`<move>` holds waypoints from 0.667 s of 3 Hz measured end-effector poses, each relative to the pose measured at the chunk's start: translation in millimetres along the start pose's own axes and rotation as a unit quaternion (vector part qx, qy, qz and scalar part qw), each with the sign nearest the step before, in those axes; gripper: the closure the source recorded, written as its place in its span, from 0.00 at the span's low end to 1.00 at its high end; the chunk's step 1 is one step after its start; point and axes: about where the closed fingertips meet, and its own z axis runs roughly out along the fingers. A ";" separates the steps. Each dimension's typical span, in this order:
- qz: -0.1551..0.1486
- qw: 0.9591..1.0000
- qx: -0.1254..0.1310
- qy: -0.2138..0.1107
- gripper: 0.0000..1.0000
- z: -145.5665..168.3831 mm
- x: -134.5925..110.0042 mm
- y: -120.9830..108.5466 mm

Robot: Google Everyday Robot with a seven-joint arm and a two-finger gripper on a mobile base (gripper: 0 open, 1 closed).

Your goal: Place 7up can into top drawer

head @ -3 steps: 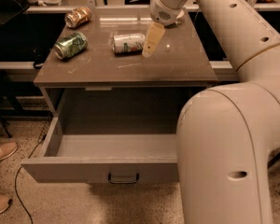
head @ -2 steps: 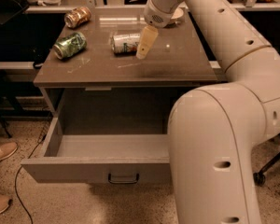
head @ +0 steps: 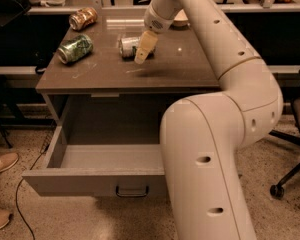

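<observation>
- You have the gripper (head: 143, 50) low over the cabinet top (head: 115, 76), at about 12 o'clock from the open drawer, pointing down and to the left.
- From this view you cannot tell whether the gripper is open or closed; it sits in front of the can's right end and hides where they meet.
- The 7up can (head: 128, 47) lies on its side on the cabinet top, just at 9 o'clock of the gripper, with its left metal end showing. Whether the gripper touches it you cannot tell.
- The top drawer (head: 90, 182) is pulled out toward you at 6 o'clock from the can, its floor bare where visible, with the dark pull handle (head: 132, 191) on the front panel. The robot's body covers its right side.
- The arm (head: 217, 31) sweeps in from 5 o'clock, up over the cabinet's right half and down to the gripper.
- A dark-green can (head: 75, 49) lies on its side at 9 o'clock from the 7up can, well apart from it.
- An orange-brown can (head: 83, 18) lies at 11 o'clock, near the back left corner.
- A pale bowl (head: 180, 20) sits at the back edge, at 1 o'clock from the gripper.
- Two shoes (head: 3, 164) show at the left edge, and a chair base (head: 290, 176) at the right.
</observation>
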 end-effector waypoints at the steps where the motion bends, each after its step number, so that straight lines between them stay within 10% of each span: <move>1: 0.014 1.000 -0.013 -0.004 0.00 17.0 -2.9 0.1; 2: 0.039 0.999 -0.028 -0.004 0.18 33.6 3.6 2.0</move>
